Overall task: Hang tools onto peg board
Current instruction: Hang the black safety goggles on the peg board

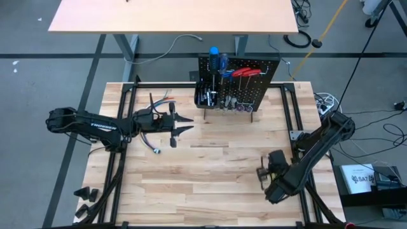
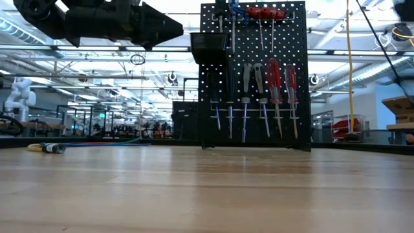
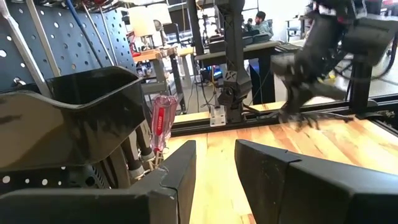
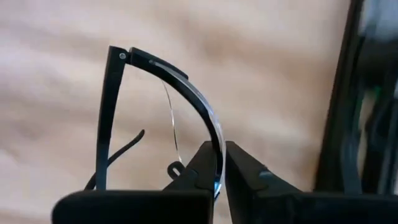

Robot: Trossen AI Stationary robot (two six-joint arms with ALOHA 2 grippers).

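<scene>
Right pincer (image 4: 214,163) gripping clear-lensed safety glasses (image 4: 186,87) at counter's (image 1: 210,184) near right edge, fingers clenching on lens rim. Left pincer (image 1: 186,125) hovering released beside peg board (image 1: 245,79), holding nothing. Tools (image 1: 245,72) hanging on board's hooks. Advice: lifting straight up, keeping grip light on lens, avoiding frame twisting.

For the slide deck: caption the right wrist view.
Right gripper shut on safety glasses above the wooden table.
</scene>
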